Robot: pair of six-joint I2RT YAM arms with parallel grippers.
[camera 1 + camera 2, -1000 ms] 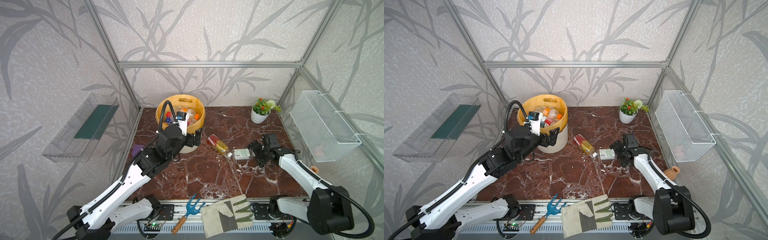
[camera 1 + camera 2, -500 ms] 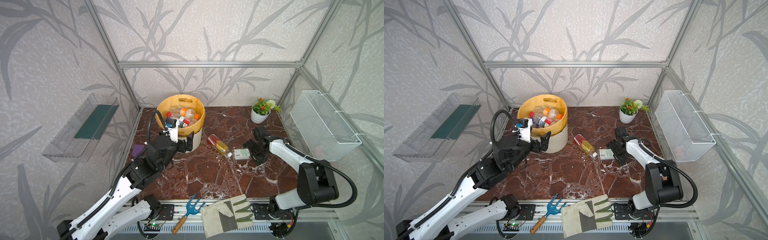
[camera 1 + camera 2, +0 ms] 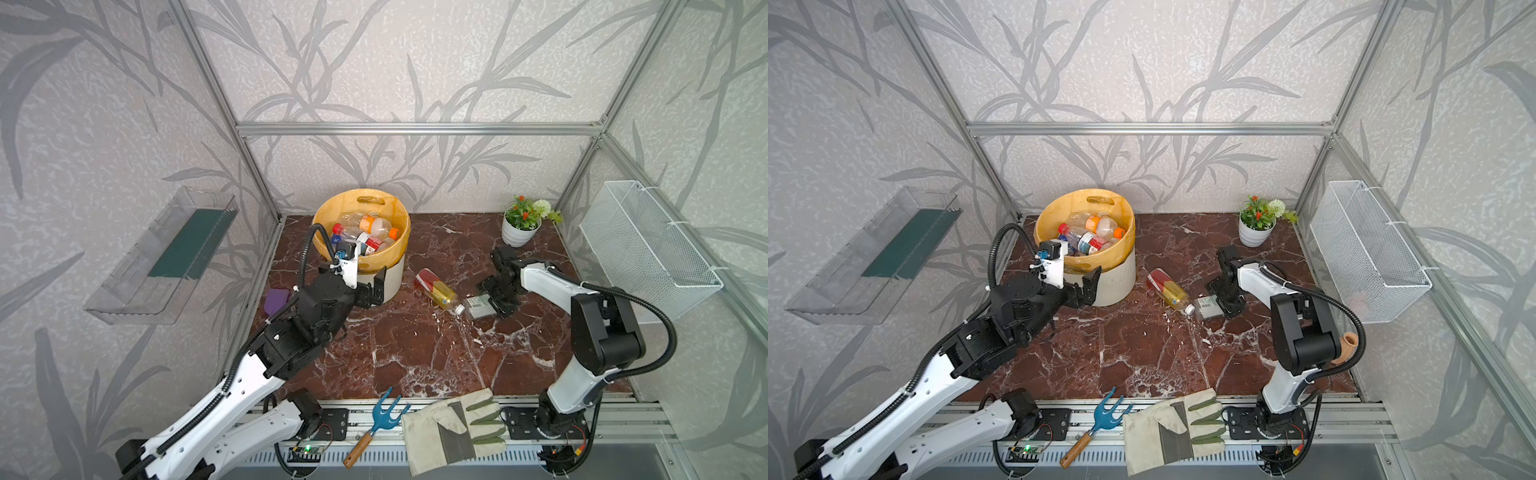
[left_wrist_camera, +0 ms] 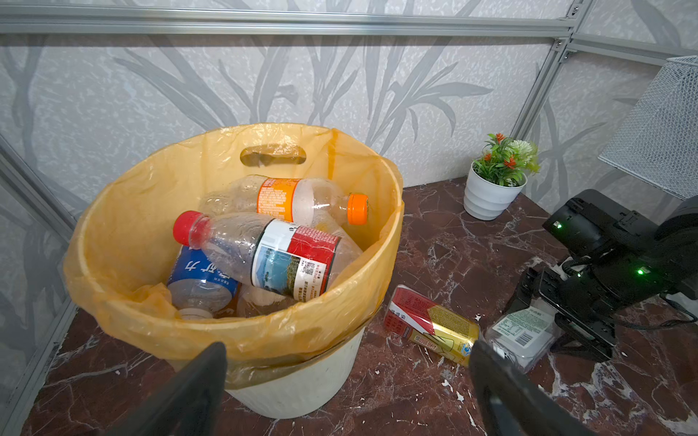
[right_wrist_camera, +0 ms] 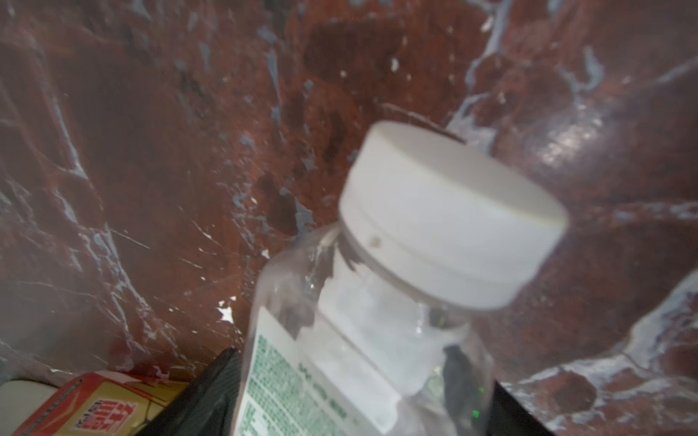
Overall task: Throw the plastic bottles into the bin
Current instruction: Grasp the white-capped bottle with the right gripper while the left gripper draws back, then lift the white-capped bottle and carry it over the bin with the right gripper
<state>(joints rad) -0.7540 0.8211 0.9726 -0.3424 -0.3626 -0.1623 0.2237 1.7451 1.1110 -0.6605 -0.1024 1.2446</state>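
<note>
The bin (image 3: pixel 394 277) (image 3: pixel 1120 282) (image 4: pixel 113 211), cream-white with an orange-yellow bag, stands at the back left and holds several plastic bottles: an orange-labelled one (image 4: pixel 298 200), a red-capped one (image 4: pixel 279 260) and a blue-labelled one (image 4: pixel 200 279). My left gripper (image 3: pixel 370 291) (image 3: pixel 1084 291) (image 4: pixel 347 392) is open and empty, high in front of the bin. A red-and-gold bottle (image 3: pixel 434 289) (image 3: pixel 1167 289) (image 4: pixel 430 328) lies on the floor right of the bin. Beside it lies a small clear bottle (image 3: pixel 478 305) (image 3: pixel 1206 307) (image 5: pixel 396 302) with a white cap. My right gripper (image 3: pixel 496 297) (image 3: pixel 1225 299) (image 5: pixel 359 396) is shut on its body.
A white flower pot (image 3: pixel 519 230) stands at the back right under a wire mesh basket (image 3: pixel 640 245) on the right wall. A purple object (image 3: pixel 276 299) lies at the left edge. A glove (image 3: pixel 453 428) and a blue hand rake (image 3: pixel 380 419) rest on the front rail.
My left gripper, open throughout, came back and down from over the bin to its front. My right gripper swung in over the white-capped bottle and its jaws closed in on it.
</note>
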